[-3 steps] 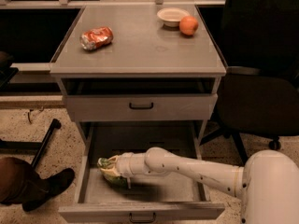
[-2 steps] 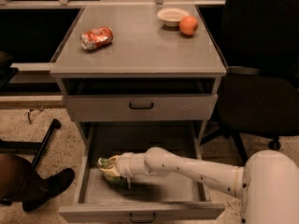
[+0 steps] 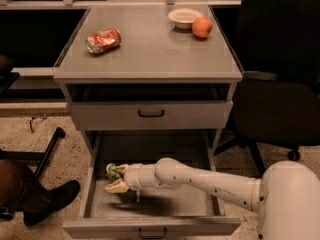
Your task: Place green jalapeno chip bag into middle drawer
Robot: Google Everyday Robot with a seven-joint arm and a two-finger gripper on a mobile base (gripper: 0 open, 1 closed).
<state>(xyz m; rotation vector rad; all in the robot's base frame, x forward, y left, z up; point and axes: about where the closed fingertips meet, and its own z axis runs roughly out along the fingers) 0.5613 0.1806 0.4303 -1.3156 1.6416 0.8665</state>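
Observation:
The middle drawer (image 3: 195, 223) is pulled out, its long grey tray open to view. My white arm reaches in from the lower right. My gripper (image 3: 116, 178) is low inside the drawer's left part, close above the tray floor. It is opening around the green jalapeno chip bag (image 3: 112, 172). Only a small crinkled green part of the bag shows between the cream fingers (image 3: 114, 187); the rest is hidden by the gripper.
The grey drawer front (image 3: 150, 114) above is shut. On the cabinet top lie a crushed orange-red soda can (image 3: 103, 40), a white bowl (image 3: 184, 17) and an orange (image 3: 202, 27). A dark chair (image 3: 280, 109) stands at the right; a person's shoe (image 3: 47, 199) is at the left.

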